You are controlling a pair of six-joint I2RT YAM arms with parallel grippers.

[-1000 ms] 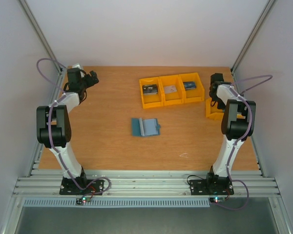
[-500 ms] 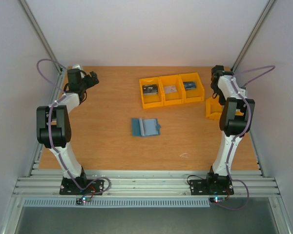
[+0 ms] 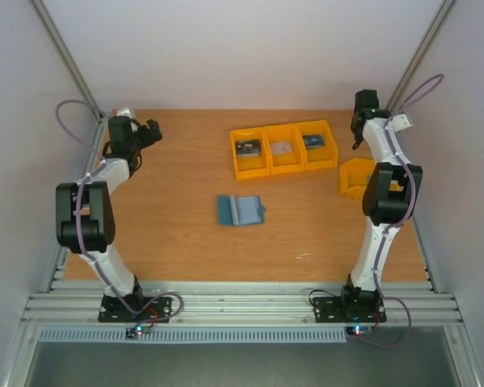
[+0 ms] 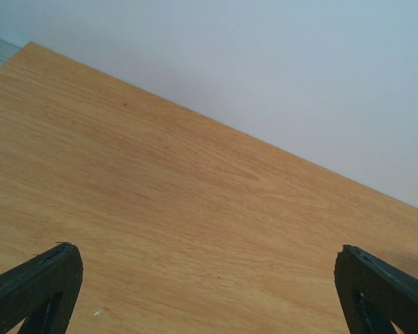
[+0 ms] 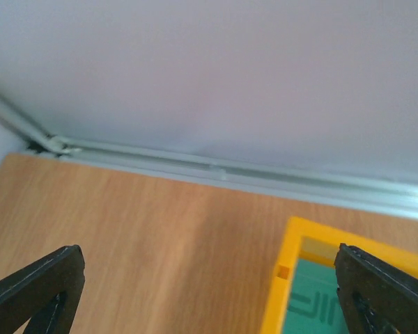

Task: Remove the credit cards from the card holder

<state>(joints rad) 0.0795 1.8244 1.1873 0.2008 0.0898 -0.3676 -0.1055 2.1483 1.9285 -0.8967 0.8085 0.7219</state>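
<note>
- Teal-blue and flat, the card holder [image 3: 240,210] lies open on the wooden table [image 3: 177,234]. You can see its two sides and a paler strip down the middle.
- Nothing touches the card holder. Both arms are well away from it.
- Past the card holder, on the far side from the arm bases and a bit to the right, three yellow bins [image 3: 283,150] stand in a row, side against side.
- The pale grey card [image 3: 282,147] lies in the middle bin. The blue card [image 3: 313,141] lies in the bin on the right end. A small dark thing [image 3: 248,147] lies in the bin on the left end, the one nearest to the card holder.
- One more yellow bin [image 3: 353,179] sits alone, far to the right of the card holder, next to your right arm. In the right wrist view a green-blue thing [image 5: 310,296] with pale marks lies inside it. You cannot tell what it is.
- Your left pincer [image 4: 209,289] is far off to the left of the card holder, near the back corner. Its tips are spread wide over bare wood, and it holds nothing.
- Your right pincer [image 5: 209,289] is up high, far off to the right of the card holder, near the other back corner. Its tips are spread wide too, with nothing between them.
</note>
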